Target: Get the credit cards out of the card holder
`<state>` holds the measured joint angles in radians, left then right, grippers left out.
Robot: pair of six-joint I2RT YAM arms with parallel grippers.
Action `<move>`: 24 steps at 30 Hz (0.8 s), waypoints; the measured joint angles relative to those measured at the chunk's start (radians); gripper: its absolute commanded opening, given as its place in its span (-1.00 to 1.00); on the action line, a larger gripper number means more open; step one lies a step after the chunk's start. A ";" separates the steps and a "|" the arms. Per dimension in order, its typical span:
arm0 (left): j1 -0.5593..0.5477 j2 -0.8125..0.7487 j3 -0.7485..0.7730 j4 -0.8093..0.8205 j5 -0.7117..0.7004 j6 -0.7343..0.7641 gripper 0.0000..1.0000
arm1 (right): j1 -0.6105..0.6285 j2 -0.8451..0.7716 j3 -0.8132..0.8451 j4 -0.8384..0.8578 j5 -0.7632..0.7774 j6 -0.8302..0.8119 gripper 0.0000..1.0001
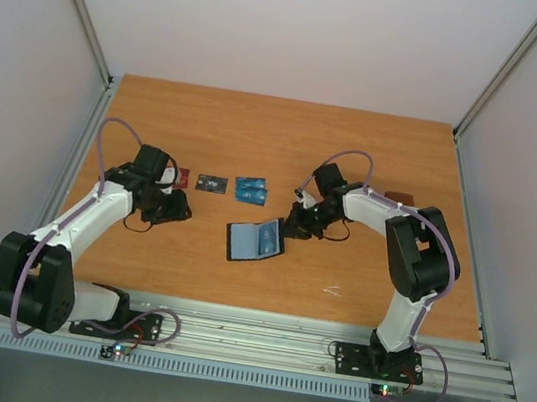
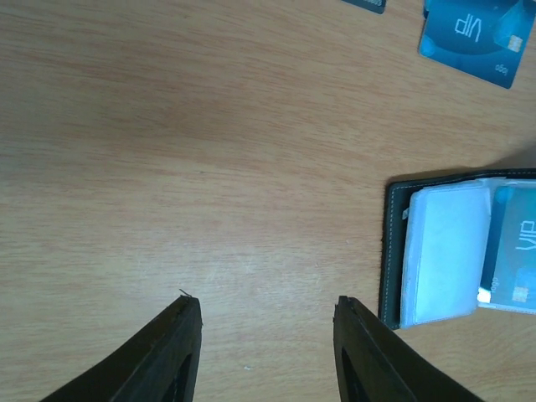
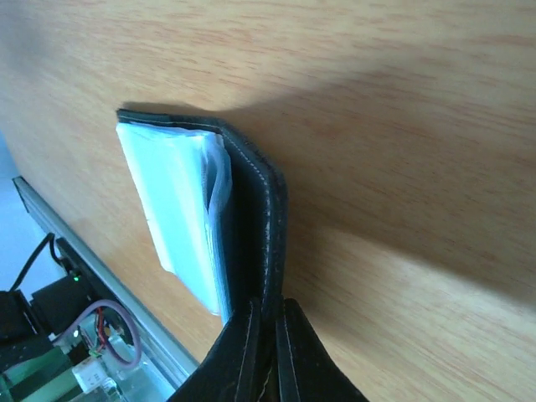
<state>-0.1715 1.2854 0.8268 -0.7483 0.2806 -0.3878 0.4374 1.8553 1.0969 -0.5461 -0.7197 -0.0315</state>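
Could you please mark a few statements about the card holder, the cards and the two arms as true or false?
1. The right fingers pinch the black edge of the card holder. True.
2. The left fingers hold a blue card. False: they are open with nothing between them, above the bare table.
3. A blue card sits inside the card holder. True.
4. The card holder is folded shut. False: it lies open, its pale pockets showing.
5. The black card lies on the table between the dark red card and the blue cards. True.
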 measured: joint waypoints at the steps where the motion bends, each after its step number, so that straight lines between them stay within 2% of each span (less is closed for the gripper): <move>1: 0.000 -0.003 -0.002 0.005 0.006 0.002 -0.10 | 0.000 0.000 0.006 -0.006 -0.008 -0.005 -0.86; 12: 0.009 -0.027 -0.022 0.032 0.020 0.007 -0.07 | -0.006 0.020 0.050 -0.029 -0.031 -0.029 -0.73; 24: 0.096 -0.061 -0.079 0.057 -0.038 0.003 -0.06 | -0.006 0.047 0.050 -0.015 -0.103 -0.026 -0.52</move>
<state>-0.0753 1.2240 0.7483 -0.6914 0.2428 -0.3851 0.4316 1.9022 1.1473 -0.5613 -0.8227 -0.0574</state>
